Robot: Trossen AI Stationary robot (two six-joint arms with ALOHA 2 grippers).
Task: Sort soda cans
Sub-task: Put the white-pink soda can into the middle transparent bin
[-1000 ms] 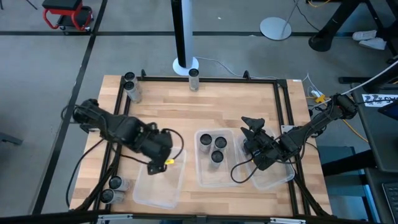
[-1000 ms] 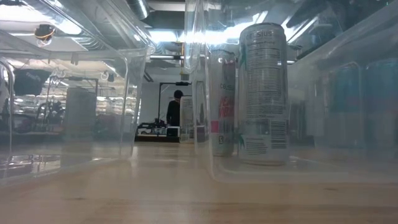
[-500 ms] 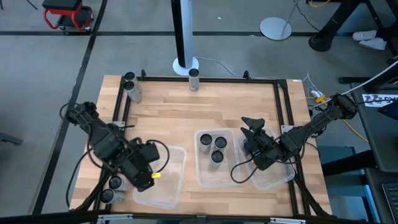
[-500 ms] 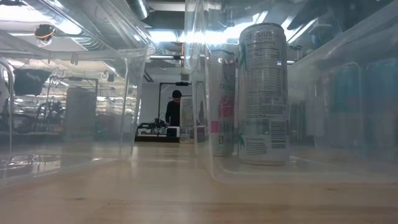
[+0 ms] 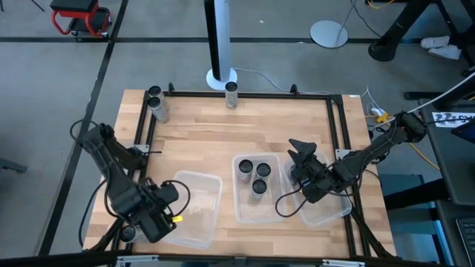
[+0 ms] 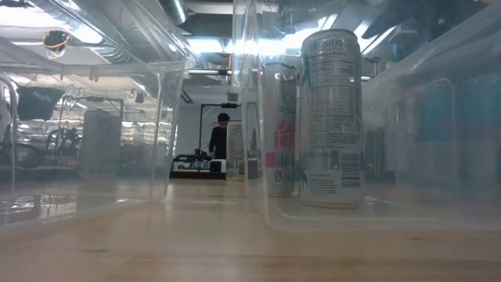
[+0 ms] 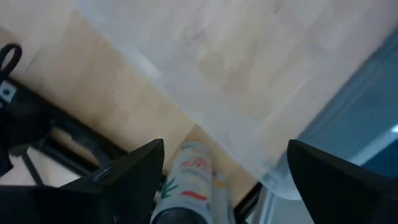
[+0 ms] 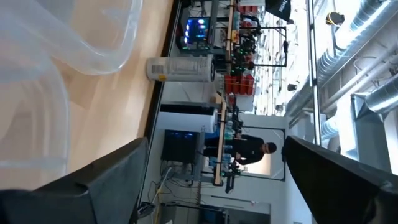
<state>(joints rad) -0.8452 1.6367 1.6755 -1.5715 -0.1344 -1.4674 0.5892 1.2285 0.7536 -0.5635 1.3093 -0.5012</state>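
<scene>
Three soda cans point(image 5: 257, 176) stand upright in the middle clear bin point(image 5: 241, 211); two of them point(image 6: 332, 117) show in the low view. Two more cans point(image 5: 156, 100) stand at the table's far left corner and one point(image 5: 231, 89) at the far edge. My left gripper point(image 5: 152, 220) hangs open, pointing down, over the near left corner. Below it a white can with red print point(image 7: 186, 180) shows between its fingers point(image 7: 227, 186), untouched. My right gripper point(image 5: 302, 147) waits open between the middle bin and the right bin point(image 5: 330, 211), holding nothing point(image 8: 221, 186).
An empty clear bin point(image 5: 197, 211) lies just right of my left gripper. A black metal frame point(image 5: 145, 126) runs round the table. A white pole base point(image 5: 221, 76) stands beyond the far edge. A person point(image 8: 249, 149) is far off in the room.
My left gripper has swung from over the left bin toward the table's near left corner, sinking and rolling about its own axis, still open. It now hangs over the cans there.
</scene>
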